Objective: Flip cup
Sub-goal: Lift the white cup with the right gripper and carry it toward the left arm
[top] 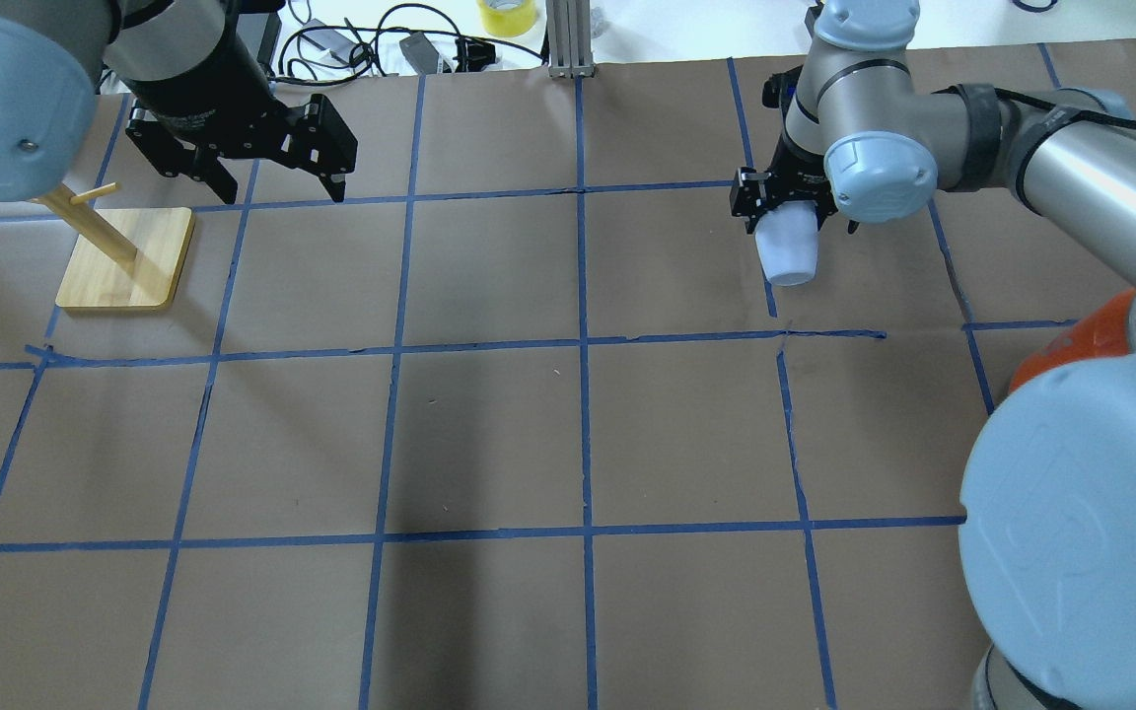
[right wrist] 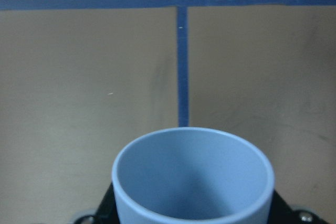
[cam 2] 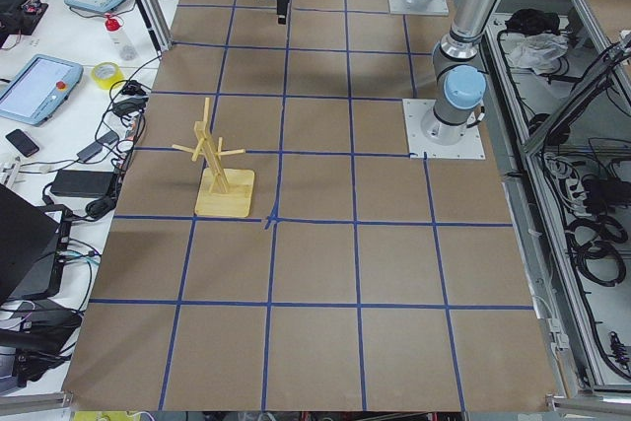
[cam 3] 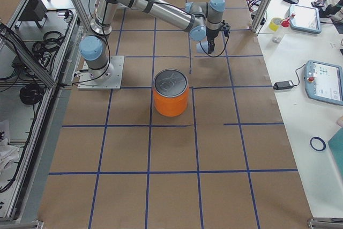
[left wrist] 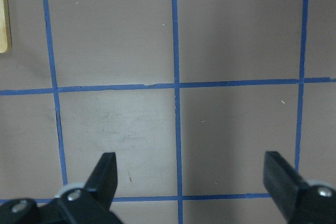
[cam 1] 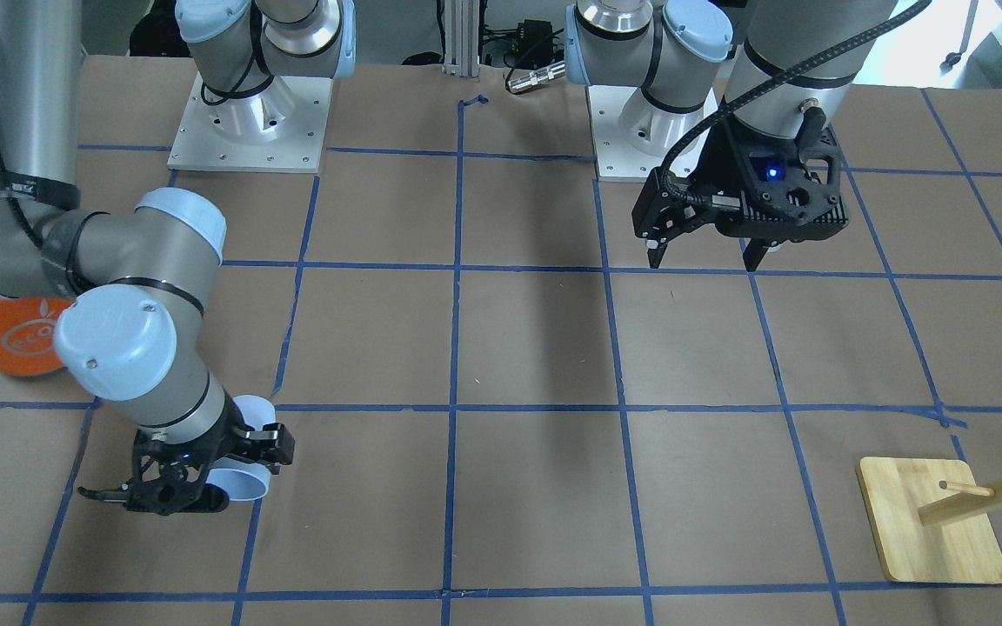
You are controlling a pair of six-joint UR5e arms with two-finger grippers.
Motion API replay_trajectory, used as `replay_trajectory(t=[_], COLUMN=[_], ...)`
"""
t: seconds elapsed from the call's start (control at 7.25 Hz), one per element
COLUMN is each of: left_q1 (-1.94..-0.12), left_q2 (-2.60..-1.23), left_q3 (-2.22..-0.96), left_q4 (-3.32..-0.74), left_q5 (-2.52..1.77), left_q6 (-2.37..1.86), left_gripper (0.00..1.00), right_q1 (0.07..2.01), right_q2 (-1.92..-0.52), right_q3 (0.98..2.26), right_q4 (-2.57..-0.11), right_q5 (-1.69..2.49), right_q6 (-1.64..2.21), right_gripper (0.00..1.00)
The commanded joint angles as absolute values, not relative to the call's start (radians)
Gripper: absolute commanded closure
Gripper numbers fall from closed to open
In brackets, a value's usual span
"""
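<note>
The right wrist and front views look into the cup (right wrist: 194,182), bluish inside; from overhead only its pale outer wall shows. The right arm hides most of the orange can (top: 1071,340) there, yet the right-side view shows its silver top. A wooden stand (top: 124,258) sits just beside the left hand (top: 284,192), whose fingers are spread wide over bare bench (top: 489,434), holding nothing. The right hand (top: 787,209) is closed on the cup, the can well apart from it.

Silver-grey arm tubes (cam 1: 10,87), pale blue joint caps (cam 1: 114,343), black ribbed cable (cam 1: 814,65), black left pincer (cam 1: 703,259) with blue light (cam 1: 771,172)
</note>
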State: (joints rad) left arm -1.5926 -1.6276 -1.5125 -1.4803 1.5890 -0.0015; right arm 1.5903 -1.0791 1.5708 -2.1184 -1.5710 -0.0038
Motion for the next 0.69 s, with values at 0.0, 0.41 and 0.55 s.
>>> replay_trajectory(t=[0.0, 0.41, 0.55], left_q1=[-1.592, -1.592, -1.592], left_q2=[-1.628, -1.628, -1.628], left_q3=[-1.513, -1.513, -1.513], left_q4=[-1.48, -1.48, -1.48], left_q5=[1.589, 1.589, 1.589], left_q6=[-0.002, -0.002, -0.002], left_gripper=[0.0, 0.0, 0.0], right_q1=[1.725, 1.833, 1.876], right_q2=[-1.095, -1.088, -1.082], right_q3=[1.571, 1.571, 1.571], right_q4=[-2.112, -2.152, -2.184], right_q5=[-1.553, -1.534, -1.487], right_q6=[-0.015, -0.359, -0.485], right_gripper=[1.0, 1.0, 1.0])
